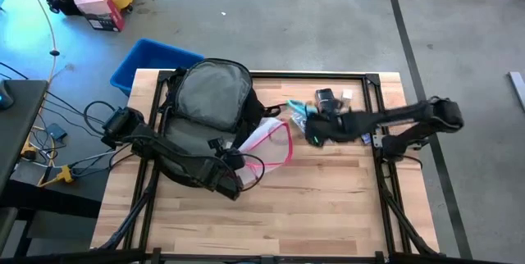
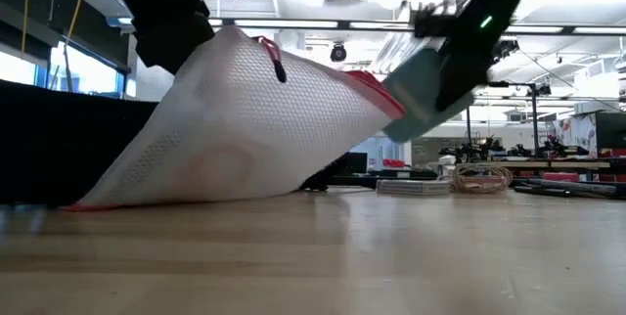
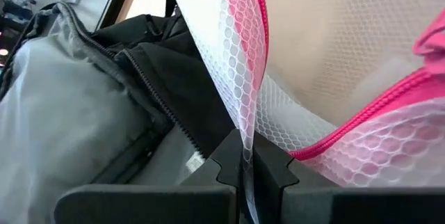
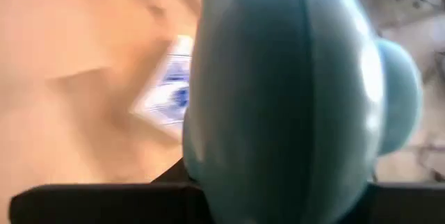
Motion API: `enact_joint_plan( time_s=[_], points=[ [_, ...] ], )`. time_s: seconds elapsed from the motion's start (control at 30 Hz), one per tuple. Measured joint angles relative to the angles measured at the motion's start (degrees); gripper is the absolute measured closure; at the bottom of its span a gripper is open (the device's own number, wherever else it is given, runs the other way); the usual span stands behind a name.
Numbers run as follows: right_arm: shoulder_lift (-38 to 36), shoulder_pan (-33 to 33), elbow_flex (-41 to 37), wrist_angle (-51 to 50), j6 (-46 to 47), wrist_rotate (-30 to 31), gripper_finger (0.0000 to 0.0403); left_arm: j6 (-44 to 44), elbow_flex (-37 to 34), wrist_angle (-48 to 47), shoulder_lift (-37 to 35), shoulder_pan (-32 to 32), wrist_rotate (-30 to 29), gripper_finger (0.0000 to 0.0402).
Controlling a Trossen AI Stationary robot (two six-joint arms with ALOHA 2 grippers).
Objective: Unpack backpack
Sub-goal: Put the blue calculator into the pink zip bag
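Note:
The black backpack (image 1: 209,100) with its grey panel up lies on the table's far left part; it also shows in the left wrist view (image 3: 83,99). Beside it is a clear mesh pouch with pink edging (image 1: 272,143), on which my left gripper (image 1: 238,172) is shut. My right gripper (image 1: 316,135) hangs right of the pouch, shut on a teal object (image 2: 421,95) that fills the right wrist view (image 4: 292,92). My left gripper pinches the pouch's white mesh edge (image 3: 245,151) between its two fingers, next to the pink zip. That edge is raised, and the pouch slopes down to its lower edge (image 2: 196,198) on the table. My right gripper holds the teal object's upper end (image 2: 445,61); the object itself partly hides the fingers in the wrist view. It hangs tilted below the gripper, clear of the table.
A black item (image 1: 326,98), a small white item (image 1: 297,110) and a printed card (image 4: 167,88) lie on the table's far right part. A blue bin (image 1: 152,59) stands on the floor beyond the far left corner. The near half of the tabletop (image 1: 271,215) is bare wood.

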Motion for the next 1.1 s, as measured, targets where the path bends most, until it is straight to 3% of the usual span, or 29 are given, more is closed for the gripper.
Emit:
enact_joint_plan(
  time_s=[0.23, 0.43, 0.8, 1.1],
  points=[
    [2.2, 20.9, 8.2, -7.1, 17.6, 0.4, 0.0336, 0.1, 0.0, 5.0, 0.0, -0.3, 2.6, 0.0401],
    [14.1, 30.0, 20.7, -9.0, 18.8, -0.9, 0.0336, 0.0, 0.0, 8.0, 0.0, -0.4, 3.0, 0.0401],
    [38.9, 25.4, 38.9, -27.8, 22.6, -5.5, 0.0336, 0.6, 0.0, 15.7, 0.1, -2.7, 3.1, 0.0402],
    [51.7, 16.4, 51.2, -26.5, 13.1, -5.0, 0.0321, 4.5, 0.0, 23.9, 0.1, -5.1, 2.9, 0.0402]
  ],
)
